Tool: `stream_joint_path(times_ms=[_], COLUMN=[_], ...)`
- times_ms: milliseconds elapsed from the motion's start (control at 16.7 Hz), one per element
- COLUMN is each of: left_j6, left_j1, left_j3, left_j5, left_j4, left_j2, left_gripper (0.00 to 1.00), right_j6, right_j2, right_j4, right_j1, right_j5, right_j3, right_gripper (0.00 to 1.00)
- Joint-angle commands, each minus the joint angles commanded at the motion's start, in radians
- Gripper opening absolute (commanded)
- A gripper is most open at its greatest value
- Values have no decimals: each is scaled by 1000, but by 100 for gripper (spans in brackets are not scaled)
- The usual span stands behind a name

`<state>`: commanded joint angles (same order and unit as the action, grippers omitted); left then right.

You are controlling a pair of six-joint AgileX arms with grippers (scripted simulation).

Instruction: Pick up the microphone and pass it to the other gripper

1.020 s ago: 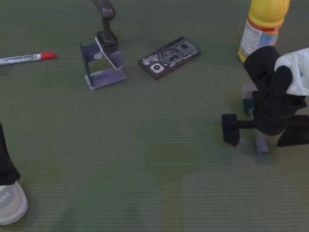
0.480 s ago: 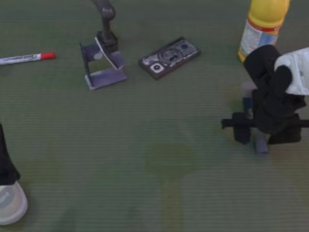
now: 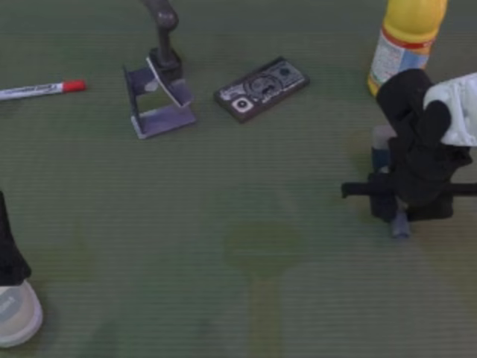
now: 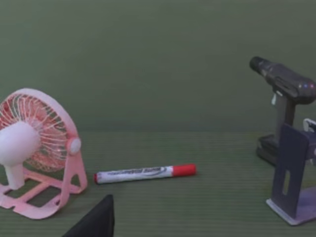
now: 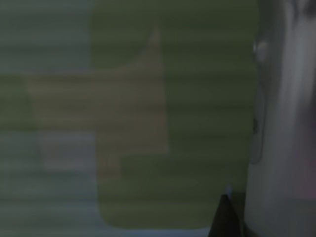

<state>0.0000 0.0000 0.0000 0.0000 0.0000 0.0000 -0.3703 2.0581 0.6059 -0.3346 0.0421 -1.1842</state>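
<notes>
The microphone lies on the green table at the right. Its grey handle (image 3: 402,224) pokes out below my right gripper (image 3: 403,206), and a bit of its head end (image 3: 381,146) shows above. The right gripper hangs straight over it, shut on the handle from both sides. In the right wrist view the grey handle (image 5: 281,123) fills the picture's edge beside one black fingertip (image 5: 227,217). My left gripper (image 3: 9,257) is parked at the table's left edge, open, with one black fingertip (image 4: 98,219) in its wrist view.
A yellow bottle (image 3: 406,37) stands just behind the right gripper. A dark flat device (image 3: 261,88) lies at the back middle, and a grey-purple stand with a black drill-like tool stands at the back left. A red-capped marker (image 3: 41,89) lies back left, and a pink fan (image 4: 34,148) stands near it.
The right gripper's fingers have drawn in from wide apart onto the microphone's handle. The left arm has not moved.
</notes>
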Motion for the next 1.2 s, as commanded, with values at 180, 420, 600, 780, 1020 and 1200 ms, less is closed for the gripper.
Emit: stream_joint_path(times_ms=[180, 420, 600, 780, 1020, 1200], left_j6=[0, 0, 0, 0, 0, 0], left_j1=[0, 0, 0, 0, 0, 0], left_j3=[0, 0, 0, 0, 0, 0], left_j5=[0, 0, 0, 0, 0, 0], left_j4=[0, 0, 0, 0, 0, 0], left_j2=[0, 0, 0, 0, 0, 0], left_gripper=[100, 100, 100, 100, 100, 100], right_j6=[8, 38, 81, 137, 219, 279], right_j2=[-42, -67, -99, -144, -229, -308], right_j4=[15, -92, -283, -560, -970, -1222], right_j1=[-2, -5, -6, -4, 1, 7], right_j5=[10, -32, -100, -188, -314, -398], right_j3=[-18, 2, 44, 114, 229, 307], right_gripper=[0, 0, 0, 0, 0, 0])
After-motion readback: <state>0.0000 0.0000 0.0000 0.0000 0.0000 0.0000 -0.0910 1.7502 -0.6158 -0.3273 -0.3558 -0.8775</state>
